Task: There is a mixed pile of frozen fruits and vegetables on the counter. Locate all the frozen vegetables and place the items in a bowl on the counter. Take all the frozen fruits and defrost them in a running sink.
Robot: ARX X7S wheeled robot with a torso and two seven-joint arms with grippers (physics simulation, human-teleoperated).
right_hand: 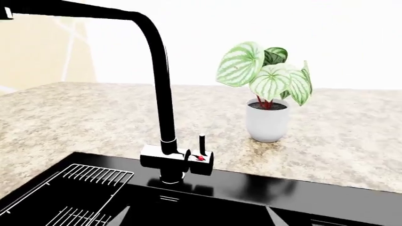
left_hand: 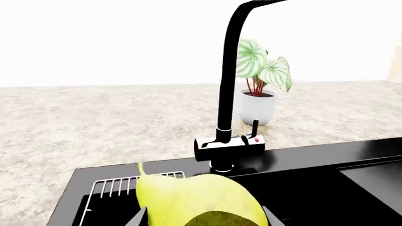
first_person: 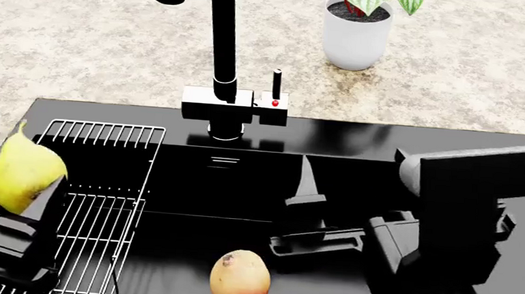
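Note:
My left gripper (first_person: 21, 204) is shut on the small yellow pear (first_person: 25, 172) and holds it above the wire rack (first_person: 105, 178) at the left end of the black sink (first_person: 354, 142). In the left wrist view the pear (left_hand: 188, 195) fills the space between both fingers. A red-and-yellow fruit (first_person: 238, 279) lies in the sink basin. My right gripper (first_person: 351, 193) is open and empty over the basin, with one finger (first_person: 306, 187) pointing at the faucet (first_person: 219, 55). The eggplant and the bowl are out of view.
The tall black faucet (left_hand: 226, 94) with its red-dot handle (first_person: 275, 101) stands behind the basin. A white plant pot (first_person: 353, 36) with striped leaves sits on the speckled counter (first_person: 86, 47) behind it. It also shows in the right wrist view (right_hand: 268, 121).

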